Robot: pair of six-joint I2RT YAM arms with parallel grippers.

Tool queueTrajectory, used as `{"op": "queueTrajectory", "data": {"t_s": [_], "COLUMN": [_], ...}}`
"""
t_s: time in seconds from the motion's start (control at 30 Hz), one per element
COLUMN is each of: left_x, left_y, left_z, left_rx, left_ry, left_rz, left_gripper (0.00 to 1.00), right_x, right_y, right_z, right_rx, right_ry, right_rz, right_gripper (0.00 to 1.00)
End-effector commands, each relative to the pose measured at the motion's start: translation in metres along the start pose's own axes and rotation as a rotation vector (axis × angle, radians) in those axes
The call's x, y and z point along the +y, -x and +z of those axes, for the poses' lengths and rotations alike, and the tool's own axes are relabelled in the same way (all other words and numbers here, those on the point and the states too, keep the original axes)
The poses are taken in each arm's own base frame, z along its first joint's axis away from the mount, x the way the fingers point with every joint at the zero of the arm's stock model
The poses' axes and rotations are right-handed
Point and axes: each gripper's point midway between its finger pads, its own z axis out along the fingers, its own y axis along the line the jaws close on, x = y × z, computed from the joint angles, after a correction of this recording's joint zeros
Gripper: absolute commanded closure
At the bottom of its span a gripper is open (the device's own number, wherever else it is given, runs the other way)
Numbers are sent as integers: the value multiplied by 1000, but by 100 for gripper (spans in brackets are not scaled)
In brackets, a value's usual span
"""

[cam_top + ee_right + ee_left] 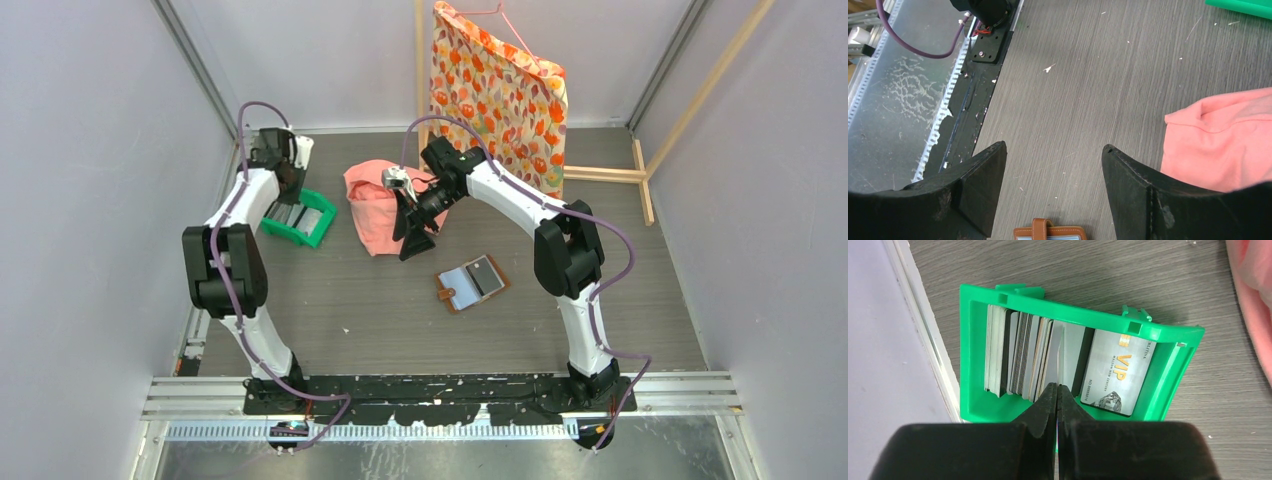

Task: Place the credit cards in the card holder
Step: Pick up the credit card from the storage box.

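Fingers (1045,407) of the left gripper (1058,386) are pinched shut on one thin pale card (1058,357) among the grey, white and dark credit cards (1018,355) standing on edge in the green tray (1068,315), while the right gripper (1053,147) hangs wide open and empty near the brown card holder (472,284), which lies open on the table (350,300).

In the left wrist view, the silver card (1115,372) lying flat at the right end of the green tray (973,365) carries large gold letters "VIP". Beside them runs a small line ending in "NEW CENTURY" and a number starting "NO 8888", its remaining digits too small to read. Apart from the name "CHLITINA" on the same card, no other writing can be read in any view.
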Motion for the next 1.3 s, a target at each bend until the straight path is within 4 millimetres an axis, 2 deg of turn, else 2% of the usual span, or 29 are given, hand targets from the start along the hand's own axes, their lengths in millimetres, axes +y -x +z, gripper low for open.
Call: {"op": "queueTrajectory", "data": {"t_s": [0.0,0.27,0.67,0.9,1.07,1.27], "left_x": [15,16,34,35,34,32], "left_y": [25,30,39,41,41,36], "left_z": [-30,-37,-64,-74,-89,-95], "left_rx": [-104,-123,-162,-166,-203,-231], "left_ry": [-15,-62,-98,-147,-227,-355], "left_rz": [-82,-155,-302,-376,-477,-617], "left_gripper": [100,100,100,100,100,100], "right_x": [14,13,13,13,6,-4], "right_y": [26,27,28,30,43,60], "right_z": [-10,-10,-9,-9,-9,-10], "right_rx": [-45,-47,-54,-56,-83,-127], "right_ry": [3,5,12,10,-21,-65], "right_rz": [-66,-64,-56,-49,37,140], "right_gripper": [26,26,26,26,26,27]}}
